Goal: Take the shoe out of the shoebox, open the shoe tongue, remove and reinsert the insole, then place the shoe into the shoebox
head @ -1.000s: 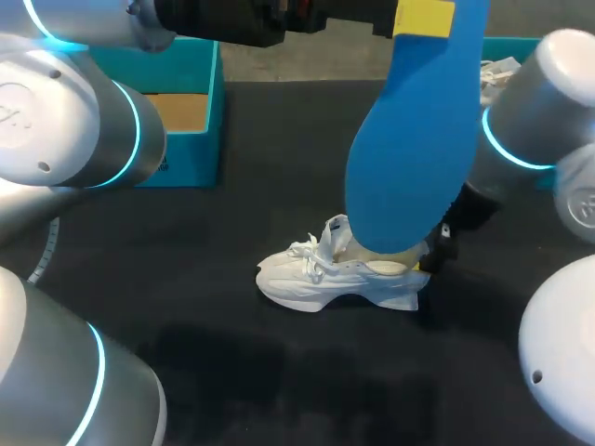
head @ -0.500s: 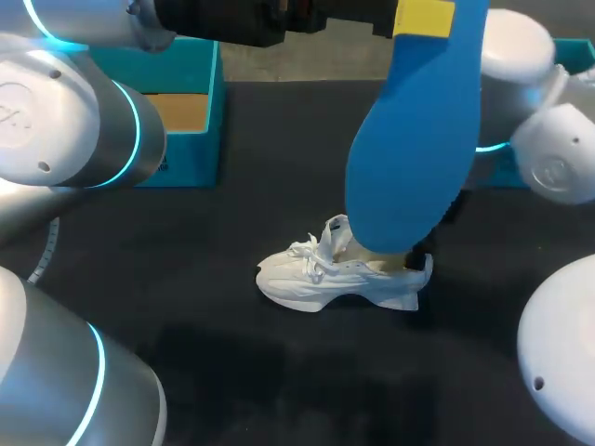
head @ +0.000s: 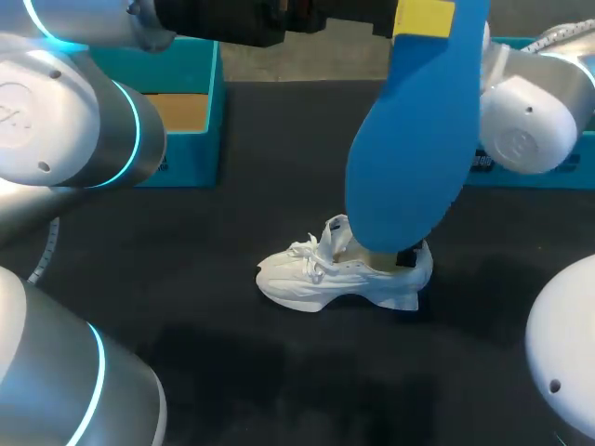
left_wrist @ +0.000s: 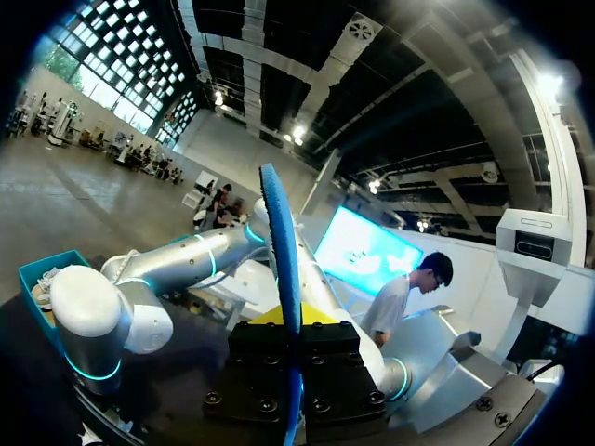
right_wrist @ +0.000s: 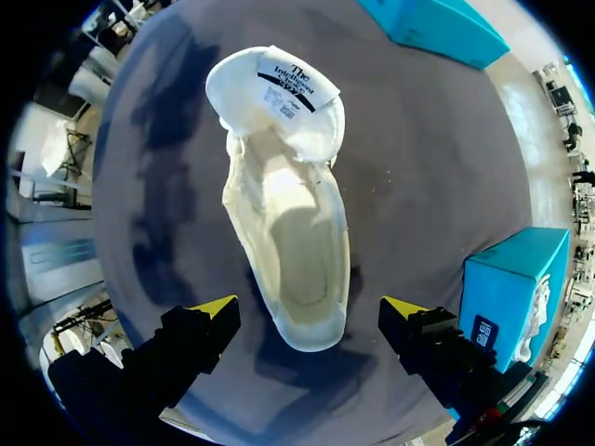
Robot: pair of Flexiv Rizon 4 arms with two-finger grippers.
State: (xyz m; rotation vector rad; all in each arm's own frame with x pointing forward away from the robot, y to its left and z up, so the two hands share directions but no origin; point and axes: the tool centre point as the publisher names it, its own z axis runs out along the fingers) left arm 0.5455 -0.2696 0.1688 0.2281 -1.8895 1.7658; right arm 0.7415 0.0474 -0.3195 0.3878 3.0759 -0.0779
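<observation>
A white shoe [head: 335, 275] lies on its sole on the black table, toe to the left, tongue pulled forward. High above it my left gripper [head: 423, 17] is shut on a blue insole [head: 414, 139] that hangs down in front of the shoe's heel. In the left wrist view the insole [left_wrist: 282, 269] stands edge-on, clamped in that gripper [left_wrist: 290, 321]. My right gripper [head: 410, 255] is at the heel, mostly hidden by the insole. From its wrist the right gripper [right_wrist: 310, 308] is open, fingers wide on either side of the heel without touching, over the shoe's empty opening [right_wrist: 299, 251].
A teal shoebox [head: 191, 107] stands at the back left, its cardboard floor showing. Another teal box part [head: 521, 172] sits at the back right behind my right arm. In the right wrist view teal boxes [right_wrist: 437, 28] [right_wrist: 516, 288] lie ahead of and beside the shoe.
My right arm has shifted at the back right and its gripper has moved only slightly, still at the shoe's heel. The left arm and the insole have stayed still.
</observation>
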